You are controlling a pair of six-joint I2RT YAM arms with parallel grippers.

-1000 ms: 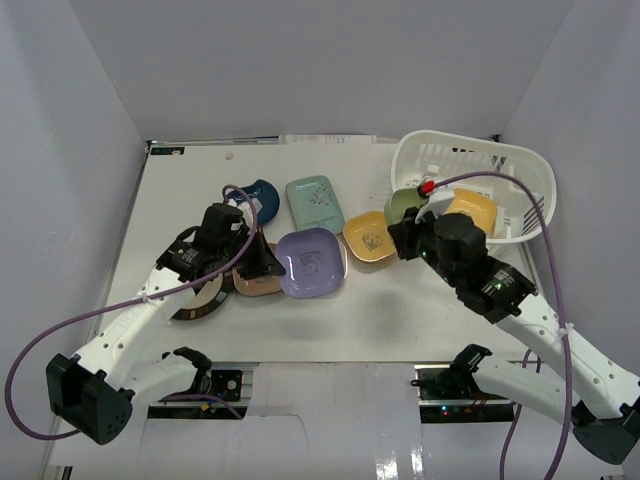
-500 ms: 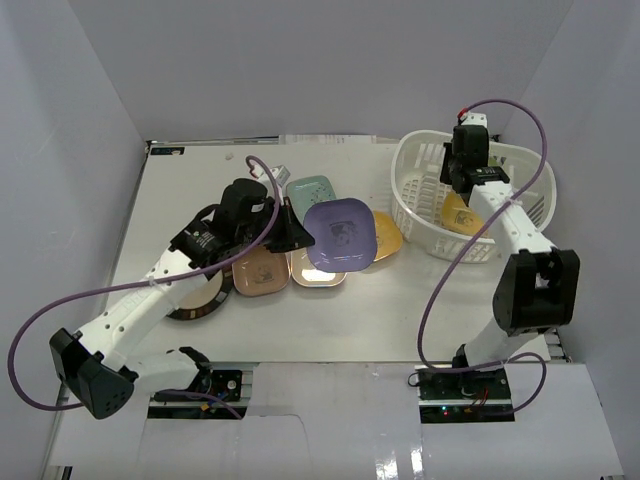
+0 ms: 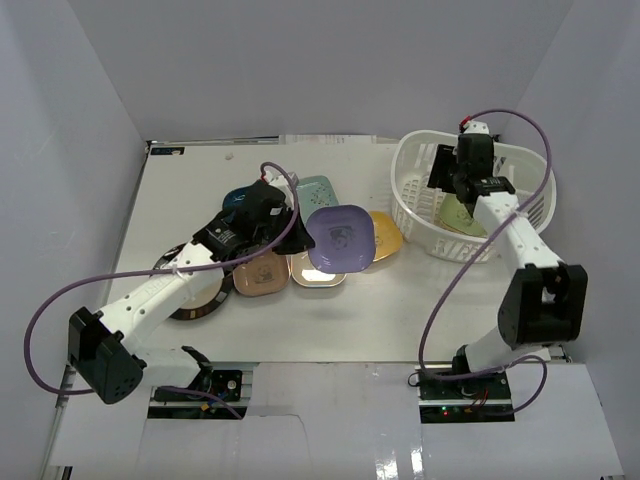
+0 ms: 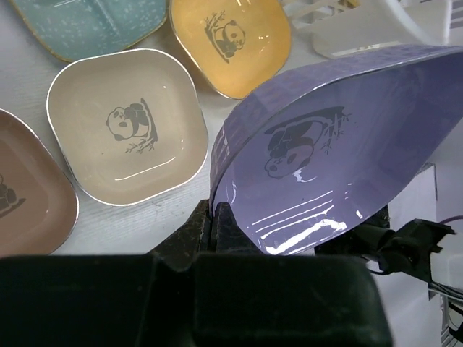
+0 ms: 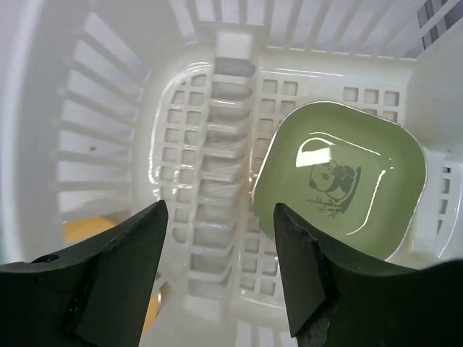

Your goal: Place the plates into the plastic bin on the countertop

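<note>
Right now my left gripper [image 4: 213,217] is pinched tight on the rim of the lavender plate [image 4: 325,166], holding it tilted in the air above the cream plate [image 4: 126,126] and yellow plate [image 4: 231,40] on the countertop [image 3: 400,310]. My right gripper [image 5: 217,238] hangs over the plastic bin [image 3: 420,150] at the far right, jaws spread wide and empty. A green plate [image 5: 340,177] lies inside the bin. The yellow patch [image 5: 79,231] beyond the divider may be another dish, though I cannot tell.

Nine plates [image 3: 318,268] are showing: six are lying on the surface [image 3: 200,180], one lavender plate [image 3: 342,238] is hanging in the left gripper [image 4: 215,214], and two are sitting in the single bin [image 3: 413,160].
</note>
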